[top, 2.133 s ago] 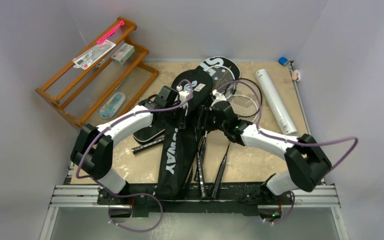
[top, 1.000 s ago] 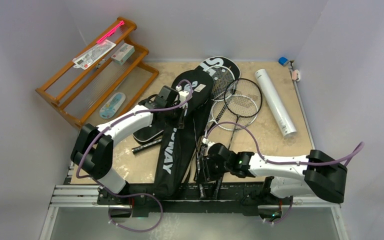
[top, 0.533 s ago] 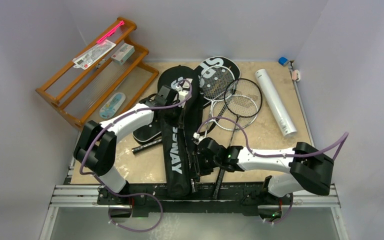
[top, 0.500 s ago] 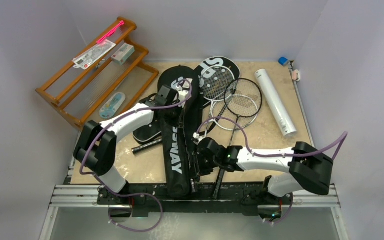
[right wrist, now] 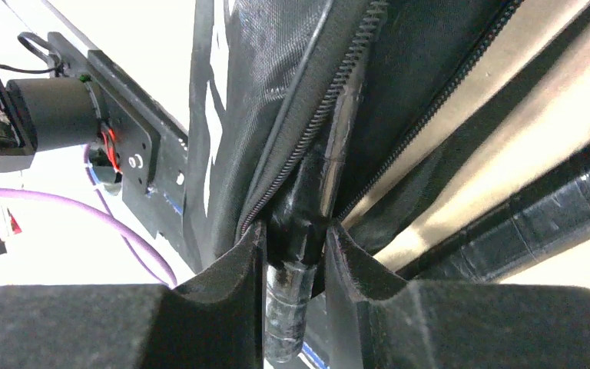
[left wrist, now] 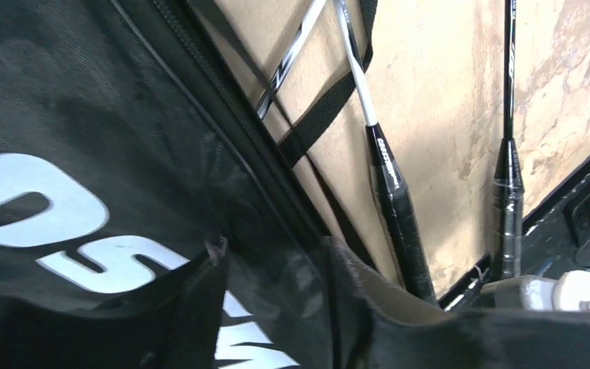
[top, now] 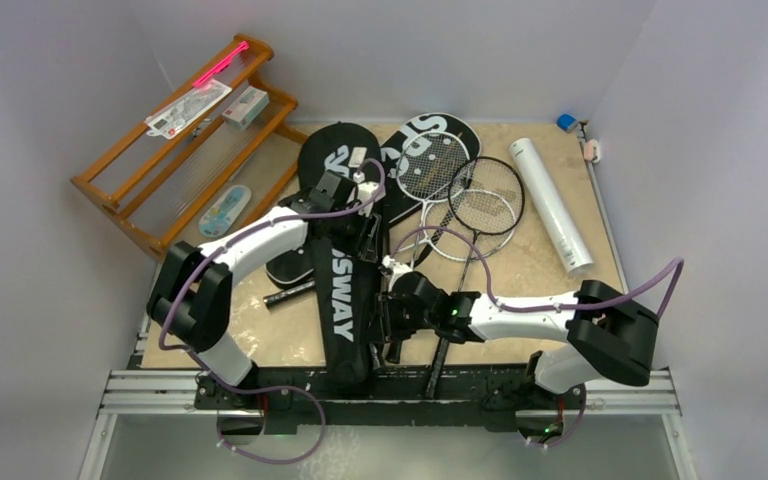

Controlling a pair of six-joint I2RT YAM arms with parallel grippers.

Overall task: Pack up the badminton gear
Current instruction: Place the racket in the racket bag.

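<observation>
Right gripper [right wrist: 296, 240]: narrow, two blunt black fingers clamped on a tape-wrapped black racket handle [right wrist: 288, 334], just at the mouth of a coarse zipper [right wrist: 330, 115].
CROSSWAY cover [top: 341, 300]: long, racket-shaped, black woven fabric with white letters. It lies lengthwise on the table [top: 530, 285], narrow end nearest the arm bases, rounded head towards the far wall. The clamped handle runs into its opened seam.
Loose rackets: two slim black grips [left wrist: 396, 204] lie on the mottled tan tabletop just right of the cover, thin shafts leading away from them.
Left gripper [left wrist: 273, 265]: partly open at the cover's fabric, further up than the right gripper, where the cover widens.
Racket heads [top: 487, 195]: thin oval frames with fine string mesh, overlapping one another beyond the right gripper.
Tube [top: 550, 205]: smooth white cylinder lying flat near the table's right edge, apart from the rackets.
SPORT cover [top: 447, 122]: black rounded head at the far side, partly under one strung frame, beside the other cover's head.
Rack [top: 110, 190]: orange-brown wood, stepped, at far left, with small packets [top: 188, 108] on it.
</observation>
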